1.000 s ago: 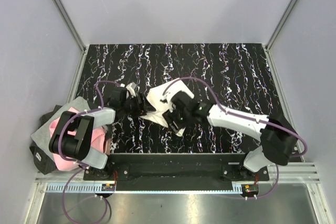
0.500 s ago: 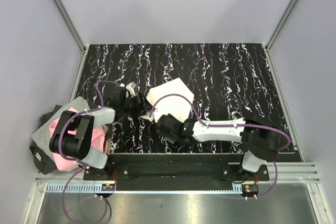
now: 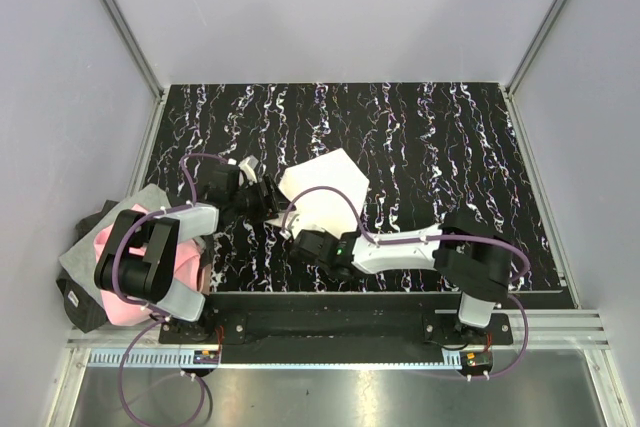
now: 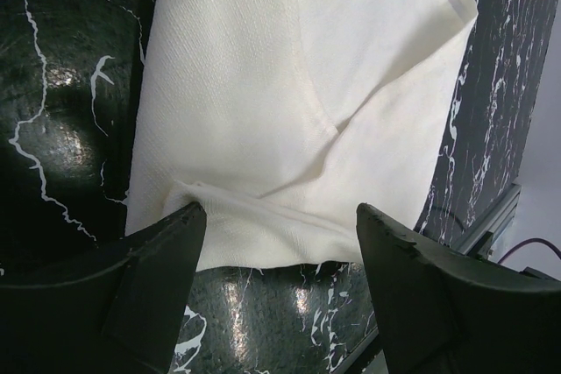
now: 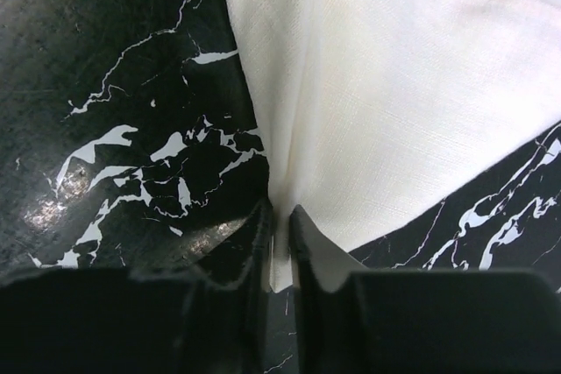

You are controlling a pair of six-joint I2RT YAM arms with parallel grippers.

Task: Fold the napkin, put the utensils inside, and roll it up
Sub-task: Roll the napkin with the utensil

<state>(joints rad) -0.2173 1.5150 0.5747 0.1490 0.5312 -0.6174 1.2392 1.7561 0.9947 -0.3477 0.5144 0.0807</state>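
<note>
At the far left, off the tabletop's edge, a pink and grey cloth lies crumpled under the left arm's shoulder. The table is glossy black marble-patterned, streaked with thin white veins.

The left gripper rests low at the napkin's left side with its dark jaws spread wide. It grasps nothing. The cloth's near hem runs across the gap between the fingers, and the fabric is rucked into a small ridge against the left one.

The napkin lies on the table's near-middle. It is a cream, soft-woven cloth with a fine visible weave, folded into an angular, roughly five-sided shape. One layer overlaps another along a diagonal crease.

The right gripper sits at the napkin's near corner. Its black fingers are pinched almost together on a thin fold of the cream fabric, which pulls a straight pleat up the cloth from the grip.
</note>
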